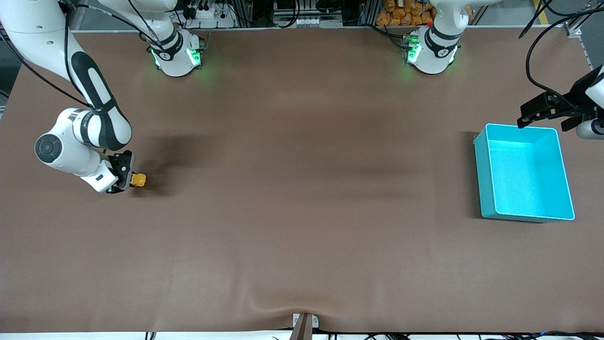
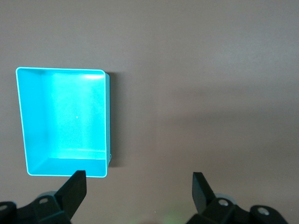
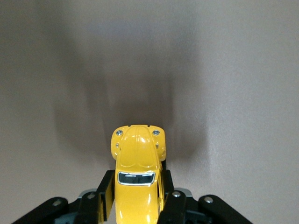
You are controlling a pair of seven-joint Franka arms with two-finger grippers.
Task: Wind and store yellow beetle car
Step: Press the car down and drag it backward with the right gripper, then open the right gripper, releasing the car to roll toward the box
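The yellow beetle car [image 1: 138, 179] is a tiny toy on the brown table at the right arm's end. My right gripper [image 1: 123, 179] is down at the table and shut on it. In the right wrist view its black fingers [image 3: 105, 192] press both sides of the car [image 3: 137, 176], whose rounded nose points away from the gripper. The teal bin [image 1: 524, 172] stands empty at the left arm's end. My left gripper [image 1: 542, 111] hangs open and empty above the table beside the bin's edge farthest from the front camera. The left wrist view shows the bin [image 2: 63, 122] and the spread fingers [image 2: 74, 189].
The brown mat [image 1: 302, 189] covers the whole table between the car and the bin. The two arm bases [image 1: 177, 52] stand along the table's edge farthest from the front camera. A small bracket [image 1: 304, 323] sits at the table's near edge.
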